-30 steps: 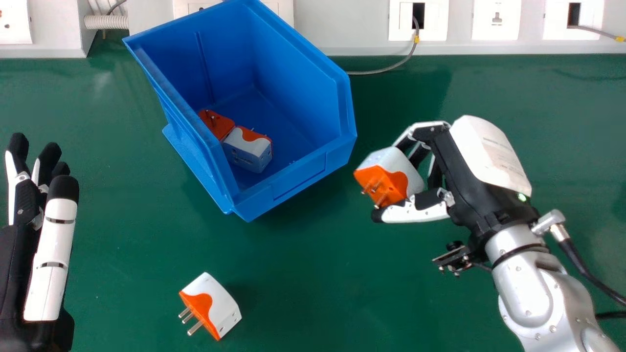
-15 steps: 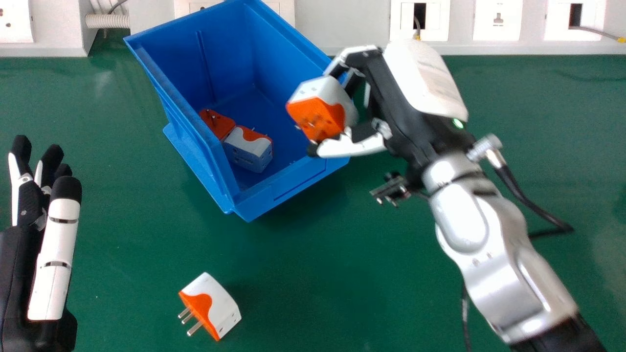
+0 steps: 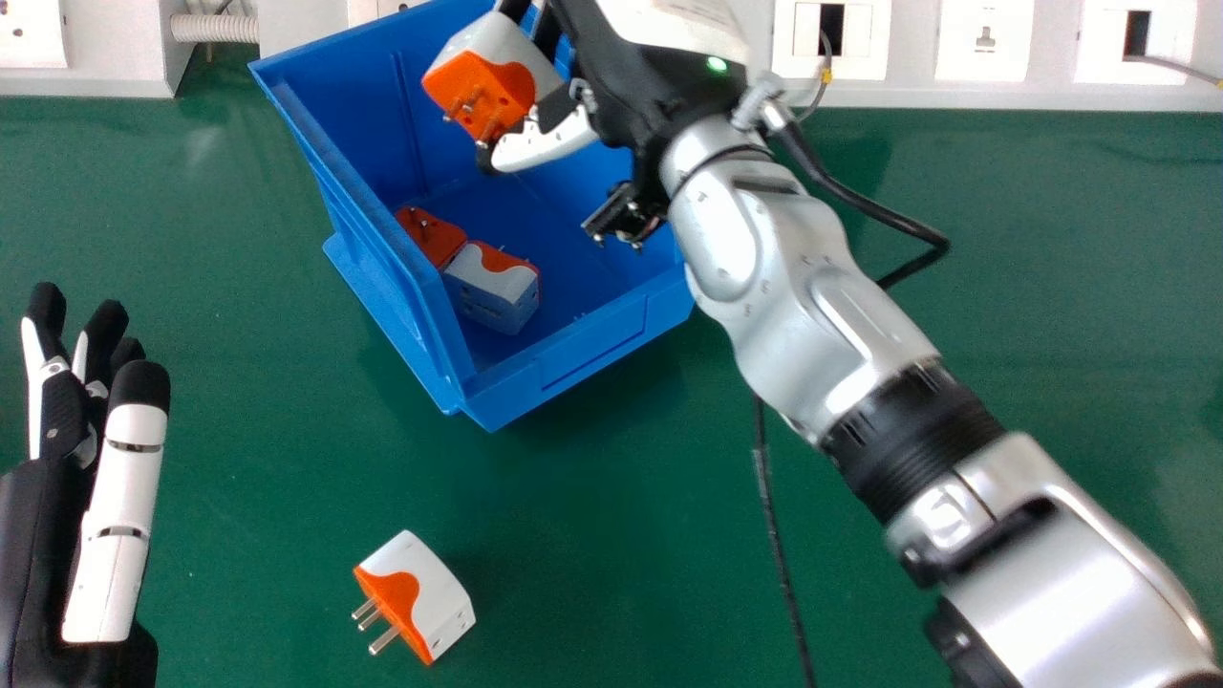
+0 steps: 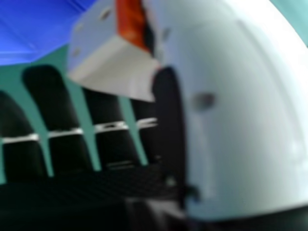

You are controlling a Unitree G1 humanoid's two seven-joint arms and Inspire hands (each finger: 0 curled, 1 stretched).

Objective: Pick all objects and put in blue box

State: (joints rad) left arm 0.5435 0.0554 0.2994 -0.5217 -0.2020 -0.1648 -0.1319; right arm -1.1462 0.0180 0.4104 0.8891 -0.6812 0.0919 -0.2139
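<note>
1. My right fingers [image 3: 543, 141] pinched a white-and-orange plastic plug adapter [image 3: 489, 78], likely for a drop into the blue plastic box [image 3: 573, 352] beneath them.
2. Nearer my body than those fingers, another white-and-orange adapter [image 3: 418, 594] lay on the green desk [image 3: 611, 535], unpicked.
3. My left fingers [image 3: 122, 468] were straight, idle.

The right hand [image 3: 650, 86] holds a white-and-orange adapter [image 3: 502, 72] above the blue box [image 3: 592, 346], inside which an orange plug [image 3: 432, 236] touches a white adapter [image 3: 494, 287]. Another adapter [image 3: 420, 594] lies on the green surface [image 3: 592, 535], right of the left hand [image 3: 43, 545].
</note>
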